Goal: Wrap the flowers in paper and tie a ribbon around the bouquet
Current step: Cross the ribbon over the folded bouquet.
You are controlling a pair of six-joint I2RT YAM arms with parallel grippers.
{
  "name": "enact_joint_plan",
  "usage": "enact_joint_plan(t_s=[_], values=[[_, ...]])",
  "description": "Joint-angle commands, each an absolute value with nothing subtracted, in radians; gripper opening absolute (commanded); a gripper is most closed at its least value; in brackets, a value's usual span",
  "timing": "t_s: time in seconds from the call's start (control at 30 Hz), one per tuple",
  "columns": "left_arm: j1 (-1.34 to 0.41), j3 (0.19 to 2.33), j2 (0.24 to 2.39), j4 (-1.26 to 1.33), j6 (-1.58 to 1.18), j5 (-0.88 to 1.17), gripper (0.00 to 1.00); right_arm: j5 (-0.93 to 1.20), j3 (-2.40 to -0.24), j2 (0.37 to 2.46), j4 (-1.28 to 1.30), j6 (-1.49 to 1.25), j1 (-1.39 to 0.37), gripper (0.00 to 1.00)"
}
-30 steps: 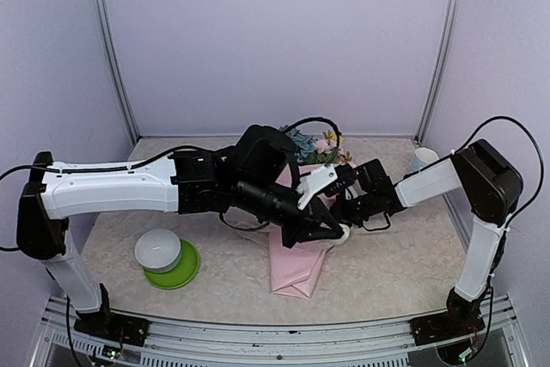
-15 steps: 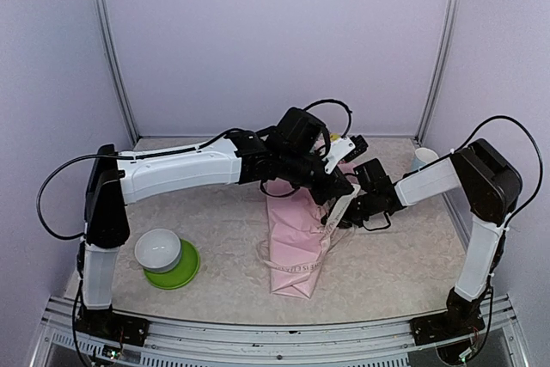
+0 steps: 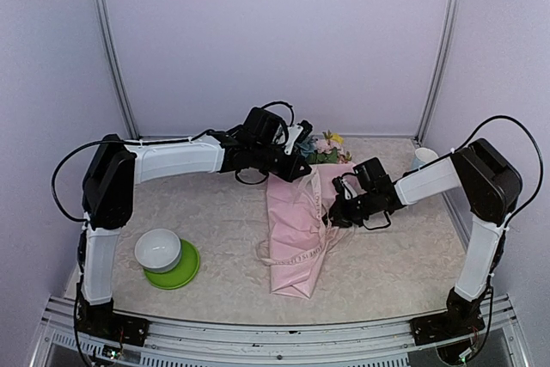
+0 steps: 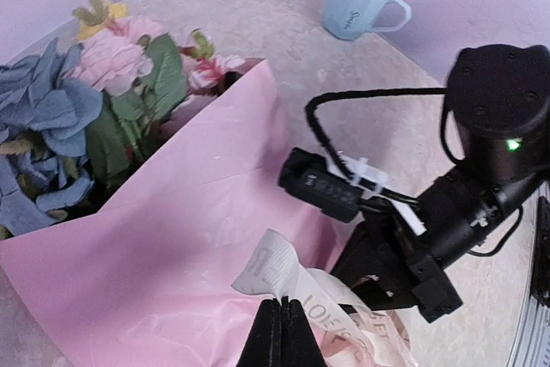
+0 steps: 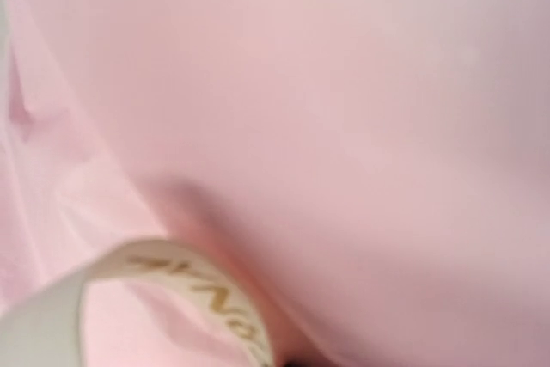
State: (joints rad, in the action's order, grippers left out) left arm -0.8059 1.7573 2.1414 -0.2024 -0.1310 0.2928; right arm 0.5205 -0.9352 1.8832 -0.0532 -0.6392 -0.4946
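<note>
Bouquet [image 3: 294, 217] on speckled tabletop [image 3: 395, 272], lilac walls [image 3: 275, 40]

Bowl [image 3: 158, 249] left of bouquet [image 3: 294, 223]

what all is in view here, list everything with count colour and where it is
flowers: one bunch, blue, pink and yellow, far centre, heads out of the paper's wide end
paper: one, pale pink, wrapped as a cone mid-table
ribbon: one, cream with lettering, looped around the paper
bowl: one, white, near left, on the dish
dish: one, green, under the bowl
mug: one, light blue, far right
table: one, mottled beige
left gripper: black, shut on the ribbon
right gripper: black, shut, at the paper's right edge
</note>
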Motion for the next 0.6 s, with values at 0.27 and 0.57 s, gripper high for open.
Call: enact_joint_plan(t_s=[0.27,0.57], values=[[-0.858,1.768,2.113,-0.156,0.110,0.542,0.00,0.532,-0.970,1.890,-0.001,-0.580,-0.492,0.00],[-0.816,1.844,2.218,-0.080,0.035,0.598,0.00,0.548,-0.965,1.893,-0.009,-0.583,-0.488,0.00]])
